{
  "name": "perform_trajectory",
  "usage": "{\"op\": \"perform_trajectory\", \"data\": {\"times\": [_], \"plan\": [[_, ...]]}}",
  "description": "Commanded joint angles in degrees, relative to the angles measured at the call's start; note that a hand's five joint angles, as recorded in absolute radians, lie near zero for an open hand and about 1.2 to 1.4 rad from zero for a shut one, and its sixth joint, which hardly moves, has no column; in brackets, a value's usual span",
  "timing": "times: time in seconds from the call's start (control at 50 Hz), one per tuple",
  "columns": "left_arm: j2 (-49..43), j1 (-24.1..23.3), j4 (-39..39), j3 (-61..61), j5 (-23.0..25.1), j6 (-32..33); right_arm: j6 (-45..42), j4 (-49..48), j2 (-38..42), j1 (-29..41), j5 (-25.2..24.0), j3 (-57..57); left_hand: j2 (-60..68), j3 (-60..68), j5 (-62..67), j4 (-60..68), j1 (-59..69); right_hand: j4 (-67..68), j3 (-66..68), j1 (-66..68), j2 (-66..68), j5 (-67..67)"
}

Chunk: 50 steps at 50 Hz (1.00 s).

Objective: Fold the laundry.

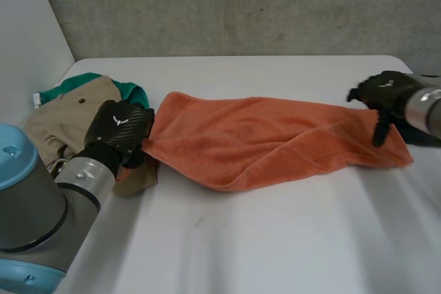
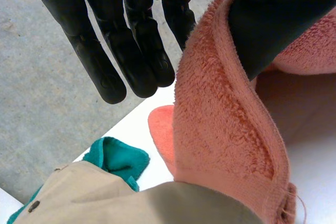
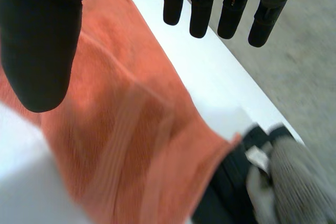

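Lying lengthwise across the desk (image 1: 275,239), the towel (image 1: 269,139) appears doubled once, with its long edges roughly matched. Its left end is raised off the desk and pinched by the left hand (image 1: 122,127), with the thumb (image 2: 273,14) on one side and straight fingers (image 2: 137,51) on the other, likely so that this end can be carried over. The right hand (image 1: 386,93) is held released just above the right end, nothing gripped. A grasp there is judged necessary before the next fold. A beige garment (image 1: 62,118) is heaped beside the left hand and a dark cloth (image 1: 420,137) lies at the towel's right end, both presumably waiting their turn.
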Motion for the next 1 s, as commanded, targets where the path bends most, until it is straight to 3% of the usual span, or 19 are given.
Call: {"op": "perform_trajectory", "data": {"times": [0.02,0.18,0.36,0.5,0.56,0.68,0.72,0.74,1.0], "plan": [[0.0,-0.1,0.0,1.5,0.0,-0.1,0.5,-2.5,11.5,4.5,-3.3,-10.1,11.3,11.8,13.7,11.1,12.7,2.0,2.2,1.2,0.5,3.5],[0.0,-0.2,0.0,3.1,-0.1,-0.2,1.0,-2.8,21.1,5.6,-3.3,-19.1,11.3,11.8,13.7,11.1,12.7,9.4,9.6,8.6,7.9,10.9],[0.4,0.1,0.0,3.9,0.0,-0.2,1.3,-4.2,25.7,5.8,-2.5,-21.9,11.3,11.8,13.7,11.1,12.7,17.1,17.4,16.3,15.7,18.6],[0.4,0.9,0.0,4.3,-0.1,-0.3,2.3,-6.0,25.9,5.5,-2.5,-20.2,11.3,11.8,13.7,11.1,12.7,40.8,41.1,40.0,39.4,42.3],[0.5,1.8,0.0,4.5,0.1,-0.3,2.8,-6.2,24.1,4.5,-2.8,-18.4,11.3,11.8,13.7,11.1,12.7,61.8,62.1,61.1,60.4,63.3],[1.3,2.8,0.0,5.2,0.2,-0.8,3.5,-6.7,19.7,2.4,-3.6,-14.7,11.3,11.8,13.7,11.1,12.7,61.9,62.1,61.1,60.4,63.4],[1.5,2.9,-0.1,5.4,0.3,-1.2,3.1,-7.4,19.2,2.1,-3.2,-13.9,11.3,11.8,13.7,11.1,12.7,26.6,26.8,25.8,25.1,28.0],[1.5,3.0,-0.2,5.5,0.3,-1.4,2.8,-7.6,19.1,2.1,-3.1,-13.5,11.3,11.8,13.7,11.1,12.7,21.4,21.6,20.6,19.9,22.9],[1.2,1.7,0.0,4.7,0.5,-1.5,1.9,-6.6,21.3,3.7,-2.9,-13.6,11.3,11.8,13.7,11.1,12.7,18.1,18.4,17.4,16.7,19.6]]}}
